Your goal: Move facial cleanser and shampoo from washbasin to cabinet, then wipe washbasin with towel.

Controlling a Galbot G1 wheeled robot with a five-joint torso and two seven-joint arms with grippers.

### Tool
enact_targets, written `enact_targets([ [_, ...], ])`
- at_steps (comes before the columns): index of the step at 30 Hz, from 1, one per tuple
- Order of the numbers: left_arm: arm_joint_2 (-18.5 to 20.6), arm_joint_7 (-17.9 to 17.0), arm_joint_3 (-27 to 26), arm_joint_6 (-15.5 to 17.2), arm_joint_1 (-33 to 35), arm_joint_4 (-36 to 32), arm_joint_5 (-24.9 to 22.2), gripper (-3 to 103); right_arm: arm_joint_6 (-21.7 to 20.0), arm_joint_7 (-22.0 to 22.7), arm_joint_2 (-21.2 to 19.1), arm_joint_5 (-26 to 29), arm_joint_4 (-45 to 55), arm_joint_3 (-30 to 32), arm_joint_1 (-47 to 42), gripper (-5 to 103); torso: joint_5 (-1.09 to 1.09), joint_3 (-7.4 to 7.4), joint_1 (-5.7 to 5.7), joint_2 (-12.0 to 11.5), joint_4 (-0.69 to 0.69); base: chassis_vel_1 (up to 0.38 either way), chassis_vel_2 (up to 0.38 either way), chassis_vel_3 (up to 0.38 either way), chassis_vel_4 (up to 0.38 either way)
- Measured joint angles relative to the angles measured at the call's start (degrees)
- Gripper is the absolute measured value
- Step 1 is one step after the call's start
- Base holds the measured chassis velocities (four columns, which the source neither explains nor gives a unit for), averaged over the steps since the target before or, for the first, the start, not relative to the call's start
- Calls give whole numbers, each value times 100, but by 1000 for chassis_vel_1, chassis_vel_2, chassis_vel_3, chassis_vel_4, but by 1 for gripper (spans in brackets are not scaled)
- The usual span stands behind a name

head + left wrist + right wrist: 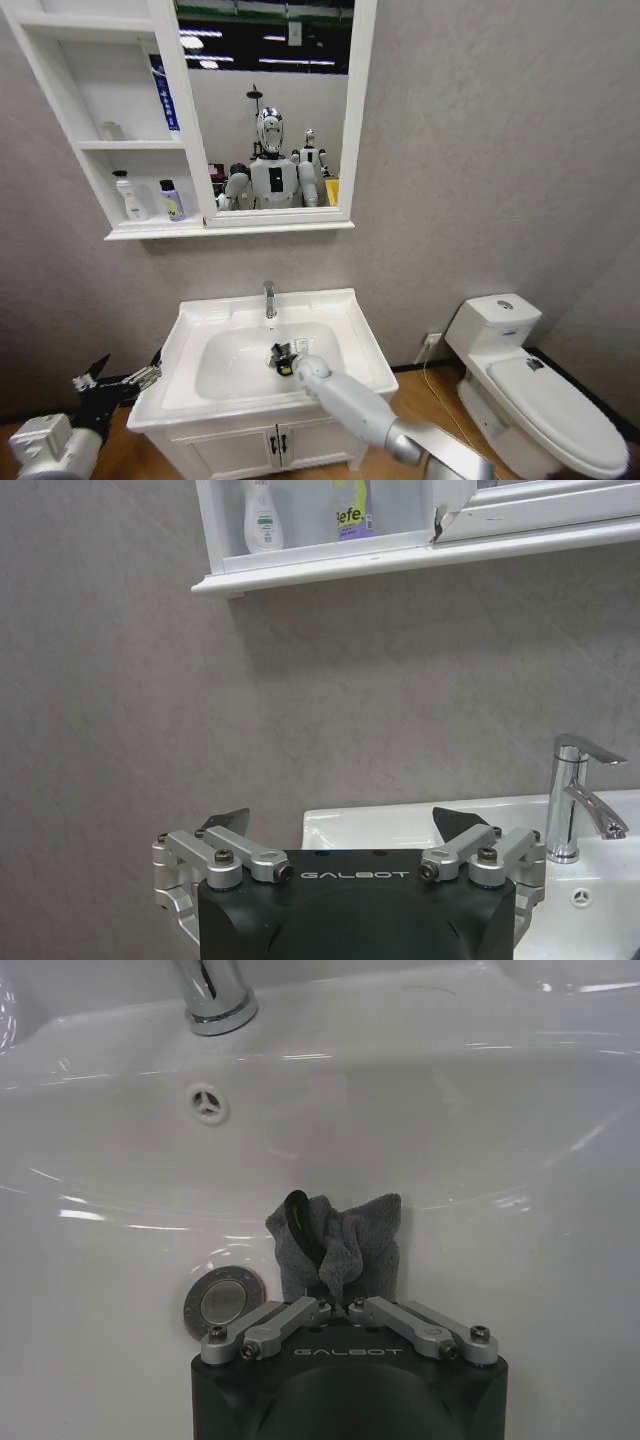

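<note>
Towel [338, 1242] pinched in closed fingers of right gripper [337, 1305], centre frame, inside washbasin [365, 345] bowl. Left gripper [340, 825] spread open, empty, lower left. Bottles [131, 197] on cabinet [70, 100] shelf. Risk: shallow pinch lets towel slip mid-wipe.

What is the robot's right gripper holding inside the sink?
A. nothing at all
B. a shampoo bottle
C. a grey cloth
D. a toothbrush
C: the right gripper is shut on the towel, a bunched grey cloth, down in the bowl of the washbasin near the drain.
</note>
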Motion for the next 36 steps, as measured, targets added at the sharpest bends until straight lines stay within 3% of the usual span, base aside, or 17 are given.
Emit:
enact_targets([
  [5, 0, 0, 0, 0, 0, 0, 0, 100, 0, -24, -9, 11, 26, 19, -24, 3, -1, 0, 0, 0, 0, 0, 0, 0, 0],
  [8, 0, 0, 0, 0, 0, 0, 0, 100, 11, -87, 236, -8, -91, 8, -24, 3, -1, 0, 0, 0, 1, 0, 0, 0, 0],
  [12, 0, 0, 0, 0, 0, 0, 0, 100, 79, -322, 916, -75, -478, -21, 45, 3, -2, 0, 0, 0, 2, 0, 0, 0, 0],
  [16, 0, 0, 0, 0, 0, 0, 0, 100, 116, -453, 1239, -69, -665, -84, 64, 3, -2, 0, 0, 0, 5, 0, 0, 0, 0],
  [30, 0, 0, 0, 0, 0, 0, 0, 100, 362, -665, 1198, -263, -813, 14, -104, 3, 0, 0, 0, 0, 3, 0, 0, 0, 0],
  [36, 0, 0, 0, 0, 0, 0, 0, 100, 358, -617, 621, -143, -617, 181, -116, 3, 0, 0, 0, 0, 1, 0, 0, 0, 0],
])
